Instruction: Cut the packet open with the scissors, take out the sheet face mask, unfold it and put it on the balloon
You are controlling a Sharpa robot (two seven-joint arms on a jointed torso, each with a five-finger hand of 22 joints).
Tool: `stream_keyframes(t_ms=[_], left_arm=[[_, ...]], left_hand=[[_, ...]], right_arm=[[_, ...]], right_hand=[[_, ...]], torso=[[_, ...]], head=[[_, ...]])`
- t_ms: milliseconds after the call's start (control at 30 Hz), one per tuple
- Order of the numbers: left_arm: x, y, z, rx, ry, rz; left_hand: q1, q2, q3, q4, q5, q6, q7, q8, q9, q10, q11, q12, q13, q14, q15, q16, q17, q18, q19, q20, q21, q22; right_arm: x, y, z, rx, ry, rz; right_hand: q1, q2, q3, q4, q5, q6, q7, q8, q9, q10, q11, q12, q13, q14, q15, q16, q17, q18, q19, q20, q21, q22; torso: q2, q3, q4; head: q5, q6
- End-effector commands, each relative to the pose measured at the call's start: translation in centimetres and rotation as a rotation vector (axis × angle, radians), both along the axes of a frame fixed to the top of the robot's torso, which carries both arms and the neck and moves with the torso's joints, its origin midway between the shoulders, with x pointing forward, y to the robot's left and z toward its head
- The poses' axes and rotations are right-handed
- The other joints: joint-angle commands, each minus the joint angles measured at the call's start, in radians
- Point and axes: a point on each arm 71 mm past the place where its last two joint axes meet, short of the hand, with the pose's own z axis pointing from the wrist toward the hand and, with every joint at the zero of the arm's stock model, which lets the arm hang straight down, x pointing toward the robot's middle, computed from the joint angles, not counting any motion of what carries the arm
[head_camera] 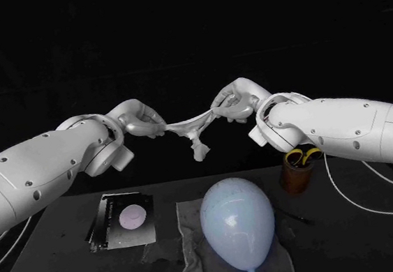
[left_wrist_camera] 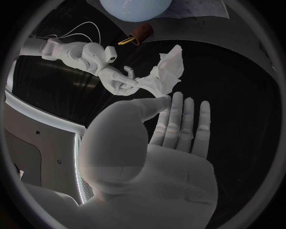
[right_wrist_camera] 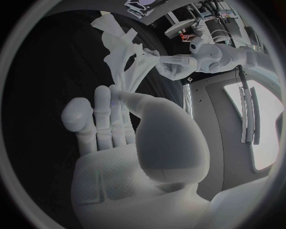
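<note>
My left robot hand (head_camera: 144,125) pinched one end of the mask (head_camera: 194,133) under its thumb, with the other fingers held out straight. My right robot hand (head_camera: 233,105) pinched the other end the same way. The mask hung in the air between them, well above the tabletop (head_camera: 377,240). It was bunched into a twisted strip, and a flap drooped from its middle.

I judged the step in hand to be the unfolding: the sheet was out of its packet but not yet spread flat. The next move called for drawing my robot hands apart and finding the edges gently, since the thin sheet could tear or cling to itself. After that it would be lowered onto the balloon (head_camera: 237,219), which lay on a cloth (head_camera: 190,268) below.

The scissors (head_camera: 303,155) stood in a cup (head_camera: 295,177) near my right arm. Two packets (head_camera: 124,219) lay on the left, and I could read no writing on them.
</note>
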Motion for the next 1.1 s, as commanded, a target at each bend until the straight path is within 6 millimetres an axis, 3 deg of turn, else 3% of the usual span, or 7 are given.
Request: stream_keyframes(t_ms=[33, 667, 800, 867, 933, 1033, 1100], left_arm=[[-0.1, -0.2, 0.2, -0.053, -0.003, -0.002], [-4.1, -0.6, -1.0, -0.202, 0.091, -0.188], [-4.9, -0.8, -1.7, -0.254, 0.096, -0.240], [-5.1, -0.8, -1.9, -0.285, 0.091, -0.261], [-5.4, -0.9, -2.1, -0.319, 0.084, -0.279], [-5.6, -0.9, -2.2, -0.369, 0.069, -0.300], [-5.7, -0.9, -2.3, -0.403, 0.065, -0.312]], left_hand=[[-0.006, 0.006, 0.002, 0.006, 0.004, -0.001, -0.003, -0.001, 0.109, -0.003, -0.006, 0.007, 0.002, 0.009, -0.001, 0.005, 0.002, 0.011, -0.001, 0.002, 0.006, 0.001], [-0.009, -0.001, 0.015, 0.001, 0.004, 0.001, -0.007, -0.001, 0.120, -0.026, -0.003, 0.015, 0.009, -0.015, 0.004, 0.005, 0.002, 0.002, -0.025, 0.005, 0.005, 0.002], [-0.007, 0.002, 0.024, 0.006, 0.003, -0.012, 0.006, 0.005, 0.135, -0.125, 0.025, 0.008, 0.010, -0.115, 0.033, -0.002, 0.000, -0.032, -0.087, 0.008, -0.027, -0.012], [-0.001, 0.005, 0.027, 0.006, 0.003, -0.022, 0.015, 0.011, 0.142, -0.163, 0.038, 0.002, 0.005, -0.156, 0.046, 0.002, 0.001, -0.037, -0.089, 0.007, -0.027, -0.013], [0.003, 0.003, 0.041, 0.010, 0.004, -0.036, 0.035, 0.022, 0.153, -0.277, 0.068, -0.057, -0.030, -0.234, 0.070, -0.006, -0.005, -0.042, -0.094, 0.007, -0.030, -0.015], [0.011, 0.004, 0.046, 0.010, 0.003, -0.049, 0.044, 0.033, 0.162, -0.321, 0.083, -0.083, -0.053, -0.301, 0.088, -0.021, -0.013, -0.055, -0.127, 0.009, -0.049, -0.024], [0.017, 0.005, 0.048, 0.013, 0.004, -0.063, 0.046, 0.044, 0.169, -0.352, 0.097, -0.103, -0.073, -0.372, 0.104, -0.045, -0.027, -0.061, -0.255, 0.010, -0.108, -0.053]], right_arm=[[-0.3, 0.6, -0.3, 0.043, 0.058, 0.086], [-1.4, 0.0, -0.7, 0.028, -0.211, -0.049], [-1.1, -0.4, -0.6, 0.063, -0.242, -0.085], [-1.0, -0.5, -0.5, 0.075, -0.252, -0.097], [-0.9, -0.6, -0.5, 0.083, -0.258, -0.105], [-0.7, -0.7, -0.4, 0.089, -0.260, -0.111], [-0.6, -0.7, -0.4, 0.090, -0.257, -0.111]], right_hand=[[0.012, 0.003, 0.001, -0.003, 0.007, -0.004, 0.003, 0.000, 0.002, -0.003, 0.000, -0.006, 0.000, -0.009, -0.002, -0.006, 0.002, 0.009, -0.009, 0.000, -0.006, 0.106], [0.012, 0.004, -0.001, -0.004, 0.007, -0.004, 0.004, 0.001, 0.003, -0.003, 0.000, -0.006, 0.001, -0.009, -0.001, -0.004, 0.004, 0.008, -0.006, 0.001, 0.001, 0.108], [0.013, 0.004, -0.001, -0.005, 0.007, -0.004, 0.004, 0.001, 0.003, -0.003, 0.000, -0.006, 0.001, -0.010, -0.001, -0.004, 0.004, 0.008, -0.007, 0.001, -0.001, 0.108], [0.014, 0.005, -0.001, -0.005, 0.007, -0.004, 0.004, 0.001, 0.003, -0.003, 0.000, -0.006, 0.001, -0.010, -0.001, -0.004, 0.004, 0.009, -0.008, 0.001, -0.002, 0.107], [0.014, 0.005, -0.001, -0.005, 0.007, -0.004, 0.004, 0.001, 0.003, -0.003, 0.000, -0.006, 0.001, -0.010, -0.001, -0.004, 0.004, 0.009, -0.008, 0.001, -0.002, 0.107], [0.015, 0.006, -0.001, -0.006, 0.007, -0.005, 0.004, 0.000, 0.003, -0.003, 0.000, -0.007, 0.001, -0.010, -0.002, -0.004, 0.004, 0.009, -0.009, 0.001, -0.005, 0.107], [0.015, 0.006, 0.000, -0.006, 0.007, -0.005, 0.005, 0.000, 0.003, -0.004, 0.000, -0.007, 0.001, -0.011, -0.001, -0.004, 0.004, 0.010, -0.010, 0.001, -0.008, 0.106]], torso=[[0.000, -0.0006, -0.0001], [0.000, -0.0005, 0.0011], [0.001, -0.0012, 0.0012], [0.001, -0.0009, 0.0017], [0.001, -0.0005, 0.0022], [0.001, -0.0006, 0.0024], [0.001, -0.0009, 0.0011]], head=[[-0.001, 0.001], [-0.005, 0.005], [-0.006, 0.006], [-0.006, 0.005], [-0.007, 0.004], [-0.007, 0.003], [-0.007, 0.004]])
